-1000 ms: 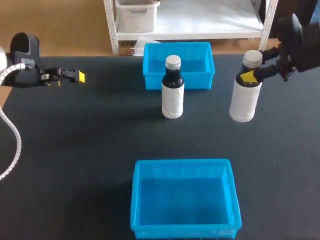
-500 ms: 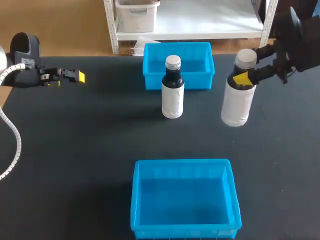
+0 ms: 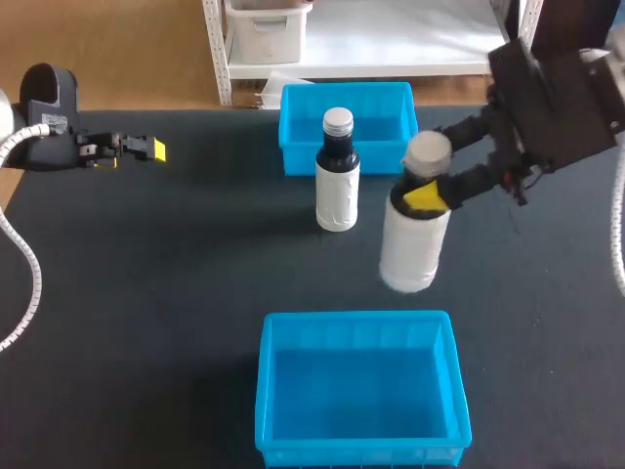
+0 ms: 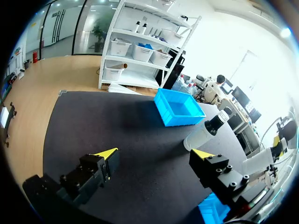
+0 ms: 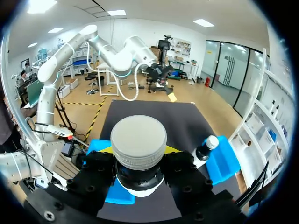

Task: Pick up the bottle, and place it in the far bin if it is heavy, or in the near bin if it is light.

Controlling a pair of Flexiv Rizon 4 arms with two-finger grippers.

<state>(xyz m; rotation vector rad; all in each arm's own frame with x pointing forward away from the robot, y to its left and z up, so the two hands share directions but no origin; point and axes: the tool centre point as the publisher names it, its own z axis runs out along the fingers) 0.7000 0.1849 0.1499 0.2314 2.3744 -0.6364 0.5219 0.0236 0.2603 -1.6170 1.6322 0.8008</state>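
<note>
Head view: dark bottle (image 3: 337, 191) before far bin (image 3: 298, 156), near bottle (image 3: 412, 249) in right hand (image 3: 427, 178).

1. Desk (image 3: 146, 293): flat black matte top, runs the full width of the scene, left to right and near edge to far edge.
2. Second bottle (image 3: 337, 186): stands upright on the desk, far of the middle, slightly right of centre. Dark neck and upper body, white label round the lower half, grey screw cap on. Soft shadow on the desk to its left.
</note>
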